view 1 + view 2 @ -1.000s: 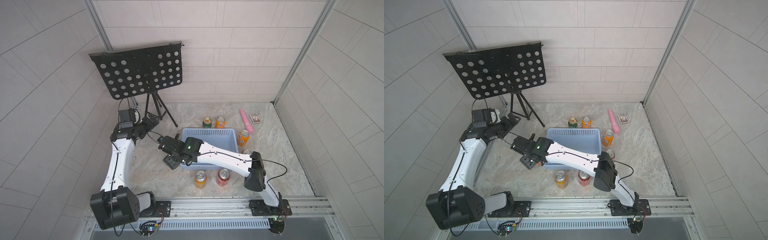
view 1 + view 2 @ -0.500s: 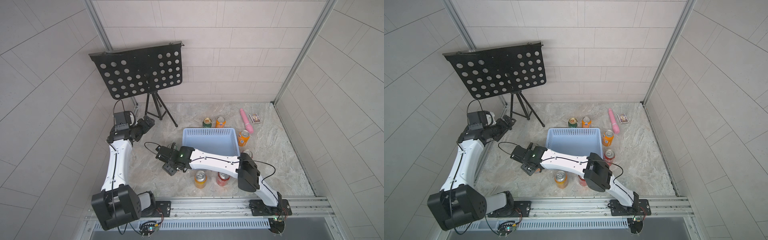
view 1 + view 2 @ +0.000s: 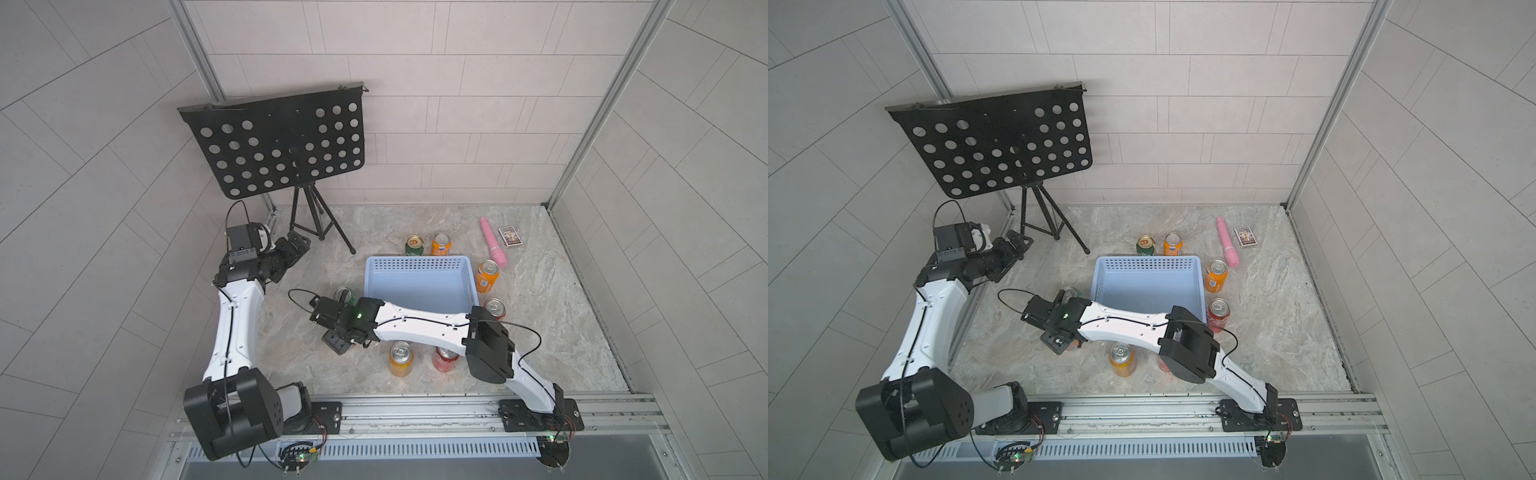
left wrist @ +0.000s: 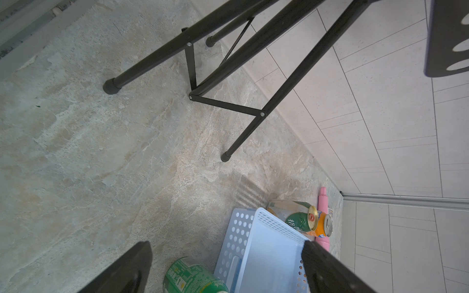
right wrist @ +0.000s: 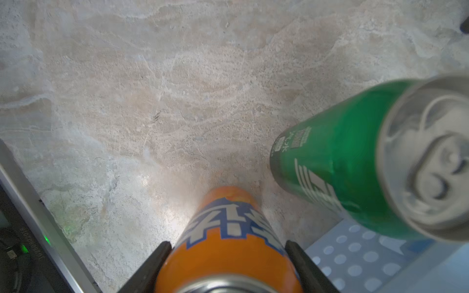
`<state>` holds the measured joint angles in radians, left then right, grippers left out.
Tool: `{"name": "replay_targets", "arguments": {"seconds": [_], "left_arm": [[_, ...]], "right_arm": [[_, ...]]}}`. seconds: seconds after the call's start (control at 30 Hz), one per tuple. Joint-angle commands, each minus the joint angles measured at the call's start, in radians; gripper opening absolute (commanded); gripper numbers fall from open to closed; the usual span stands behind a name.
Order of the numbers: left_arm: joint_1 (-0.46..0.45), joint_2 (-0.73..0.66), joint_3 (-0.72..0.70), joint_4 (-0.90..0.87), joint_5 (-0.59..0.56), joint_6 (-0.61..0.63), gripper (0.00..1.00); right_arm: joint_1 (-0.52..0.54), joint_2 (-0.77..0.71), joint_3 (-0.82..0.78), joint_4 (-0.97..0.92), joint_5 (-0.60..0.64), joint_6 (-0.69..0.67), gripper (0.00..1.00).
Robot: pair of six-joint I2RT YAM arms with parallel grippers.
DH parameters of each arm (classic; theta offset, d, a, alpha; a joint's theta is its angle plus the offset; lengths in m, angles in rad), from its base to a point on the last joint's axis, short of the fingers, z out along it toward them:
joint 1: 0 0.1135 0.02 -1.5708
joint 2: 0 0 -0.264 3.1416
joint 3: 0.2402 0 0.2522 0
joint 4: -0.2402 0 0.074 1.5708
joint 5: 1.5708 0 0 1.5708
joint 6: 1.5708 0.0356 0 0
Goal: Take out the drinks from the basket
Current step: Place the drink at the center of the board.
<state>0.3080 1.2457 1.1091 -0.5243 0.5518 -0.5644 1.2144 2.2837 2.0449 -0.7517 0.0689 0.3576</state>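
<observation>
Beside the light-blue basket (image 3: 417,264), the right jaws clamp an orange can (image 5: 228,243) (a bright green can (image 5: 340,172) stands close by); the left jaws gape, empty.

Left gripper (image 4: 225,246) has its black fingers (image 4: 132,266) spread wide over a stone floor (image 4: 88,152), bright green can (image 4: 190,277) between them and just beside the outer wall of the light-blue basket (image 4: 237,236). Past the basket's far wall sit a dark green can (image 4: 297,215) and an orange can (image 4: 321,228) close together, pink tube (image 4: 322,203) behind them. Black stand legs (image 4: 253,50) cross the floor near the tiled wall (image 4: 380,101).
</observation>
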Motion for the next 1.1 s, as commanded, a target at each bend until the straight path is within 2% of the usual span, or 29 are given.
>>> {"name": "replay_targets", "arguments": {"seconds": [0.0, 0.1, 0.23, 0.6, 0.73, 0.8, 0.93, 1.07], "left_arm": [[0.008, 0.001, -0.012, 0.014, 0.013, 0.018, 1.0], [0.009, -0.002, -0.013, 0.013, 0.016, 0.023, 1.0], [0.008, -0.005, -0.011, 0.01, 0.014, 0.025, 1.0], [0.008, -0.036, -0.02, 0.032, 0.043, -0.008, 1.0], [0.007, -0.075, -0.019, 0.01, -0.022, -0.007, 1.0], [0.009, -0.107, -0.04, 0.032, -0.041, -0.004, 1.0], [-0.006, -0.166, -0.066, 0.023, -0.119, 0.014, 1.0], [-0.04, -0.251, -0.121, 0.025, -0.252, 0.058, 1.0]], "right_arm": [[0.003, -0.01, -0.007, 0.014, 0.006, 0.003, 0.56], [0.004, -0.033, -0.022, 0.012, 0.021, 0.002, 0.71], [0.003, -0.085, -0.036, 0.012, 0.071, -0.013, 0.84], [-0.003, -0.273, -0.058, 0.059, 0.184, -0.08, 0.95], [-0.01, -0.367, -0.076, 0.057, 0.221, -0.115, 1.0], [-0.011, -0.432, -0.109, 0.057, 0.281, -0.13, 1.0], [-0.026, -0.599, -0.259, 0.08, 0.42, -0.15, 1.0], [-0.077, -0.821, -0.526, 0.15, 0.548, -0.162, 1.0]]}}
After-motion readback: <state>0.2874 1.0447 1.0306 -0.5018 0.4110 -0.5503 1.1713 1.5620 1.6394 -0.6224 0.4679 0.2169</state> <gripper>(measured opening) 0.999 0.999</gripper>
